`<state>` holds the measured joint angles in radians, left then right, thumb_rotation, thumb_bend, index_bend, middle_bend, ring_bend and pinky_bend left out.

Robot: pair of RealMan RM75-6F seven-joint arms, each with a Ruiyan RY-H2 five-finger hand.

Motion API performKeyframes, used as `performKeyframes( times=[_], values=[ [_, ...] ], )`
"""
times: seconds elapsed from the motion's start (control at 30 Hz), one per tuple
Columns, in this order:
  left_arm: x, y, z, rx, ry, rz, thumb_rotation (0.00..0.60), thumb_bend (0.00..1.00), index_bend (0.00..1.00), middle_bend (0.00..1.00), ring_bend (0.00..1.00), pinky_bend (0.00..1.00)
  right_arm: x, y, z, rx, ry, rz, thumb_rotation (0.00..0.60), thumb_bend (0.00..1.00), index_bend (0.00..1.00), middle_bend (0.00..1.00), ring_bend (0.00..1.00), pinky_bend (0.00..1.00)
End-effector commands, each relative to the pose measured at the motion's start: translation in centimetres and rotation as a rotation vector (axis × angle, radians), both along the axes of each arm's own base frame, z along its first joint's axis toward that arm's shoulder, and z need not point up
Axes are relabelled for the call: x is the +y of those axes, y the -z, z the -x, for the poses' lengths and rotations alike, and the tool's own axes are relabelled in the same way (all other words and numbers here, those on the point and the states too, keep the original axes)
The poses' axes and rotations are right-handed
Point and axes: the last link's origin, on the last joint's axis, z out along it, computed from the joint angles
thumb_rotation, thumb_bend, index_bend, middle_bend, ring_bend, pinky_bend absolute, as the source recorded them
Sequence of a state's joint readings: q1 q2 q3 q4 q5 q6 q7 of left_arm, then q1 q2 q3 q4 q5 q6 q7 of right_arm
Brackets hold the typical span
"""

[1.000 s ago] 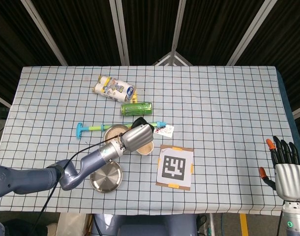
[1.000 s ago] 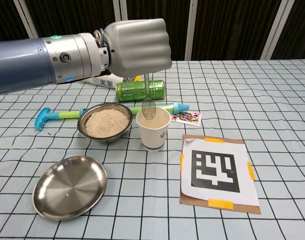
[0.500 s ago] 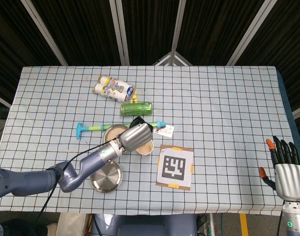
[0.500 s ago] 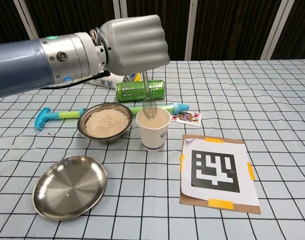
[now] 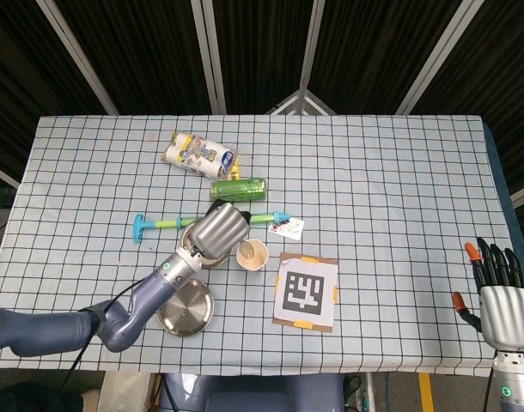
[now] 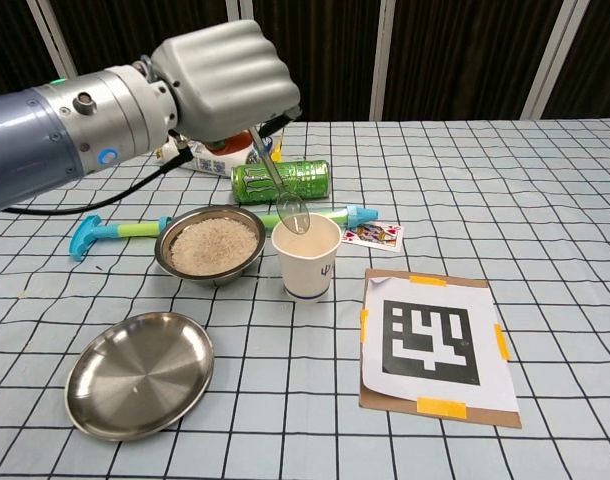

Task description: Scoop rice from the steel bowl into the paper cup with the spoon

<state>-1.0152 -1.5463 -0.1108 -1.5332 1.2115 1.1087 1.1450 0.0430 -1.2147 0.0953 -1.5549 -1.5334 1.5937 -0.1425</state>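
Observation:
My left hand [image 6: 225, 80] [image 5: 217, 230] grips a clear plastic spoon [image 6: 281, 196] by its handle, above the steel bowl. The spoon slants down to the right, its bowl just over the rim of the white paper cup [image 6: 306, 256] [image 5: 252, 254]. The steel bowl [image 6: 209, 244] full of white rice stands just left of the cup; in the head view my hand covers most of it. My right hand [image 5: 497, 296] stays at the table's near right edge, fingers straight and apart, holding nothing.
An empty steel plate [image 6: 139, 373] lies in front of the bowl. A marker card [image 6: 432, 343] lies right of the cup. Behind are a blue-green toy water pump [image 6: 120, 231], a green can [image 6: 281, 179], a playing card [image 6: 371, 235] and a packet [image 5: 199, 154].
My left hand has shifted left, away from above the cup toward the bowl, tilting the spoon so its handle now leans left. The right hand has not moved.

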Motion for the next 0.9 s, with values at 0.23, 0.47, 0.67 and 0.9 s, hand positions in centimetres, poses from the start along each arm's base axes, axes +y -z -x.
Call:
performKeyframes(
  times=[0.23,0.47,0.67,0.9],
  values=[
    [-2.0,-3.6,4.6,-0.243,-0.407,0.065,0.6,0.48,0.58,0.99,0.99,1.0,-0.1,0.0,0.0,0.002,0.001,-0.001,0.6,0.38,0.0,0.0,0.0,0.0],
    [-4.8,-4.3,8.1,-0.24,-0.608,0.116,0.6,0.46,0.58,0.99,0.99,1.0,-0.1,0.0,0.0,0.004,0.002,0.003,0.6,0.38,0.0,0.0,0.0,0.0],
    [-6.6,-3.0,10.3,-0.248,-0.705,0.167,0.6,0.46,0.58,0.99,0.99,1.0,-0.1,0.0,0.0,0.007,0.003,0.004,0.6,0.38,0.0,0.0,0.0,0.0],
    [-8.0,-1.1,11.5,-0.251,-0.739,0.212,0.6,0.46,0.58,0.99,0.99,1.0,-0.1,0.0,0.0,0.008,0.001,0.01,0.6,0.38,0.0,0.0,0.0,0.0]
  ],
)
